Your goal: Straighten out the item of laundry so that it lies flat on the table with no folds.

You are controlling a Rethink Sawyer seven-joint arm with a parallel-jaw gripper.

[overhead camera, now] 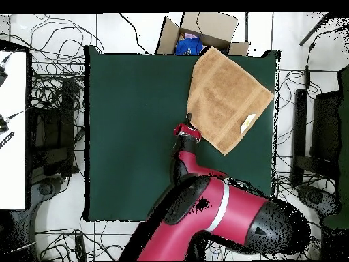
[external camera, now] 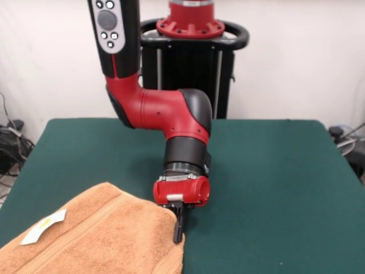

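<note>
The item of laundry (external camera: 97, 237) is an orange-tan towel lying at the near left of the dark green table (external camera: 274, 171), with a small white tag (external camera: 44, 226) on top. It runs off the picture's bottom edge. In the overhead view the towel (overhead camera: 228, 99) lies skewed near the table's (overhead camera: 129, 123) far right corner, looking mostly flat, its tag (overhead camera: 247, 124) by one edge. My gripper (external camera: 178, 228) points down right at the towel's right-hand edge, touching or almost touching the cloth. From above, the gripper (overhead camera: 189, 121) sits at the towel's left corner.
Past the table's far edge in the overhead view stands an open cardboard box (overhead camera: 204, 27) with something blue (overhead camera: 187, 46) inside, close to a towel corner. Cables cover the floor around the table, and a white desk (overhead camera: 12, 129) stands at the left.
</note>
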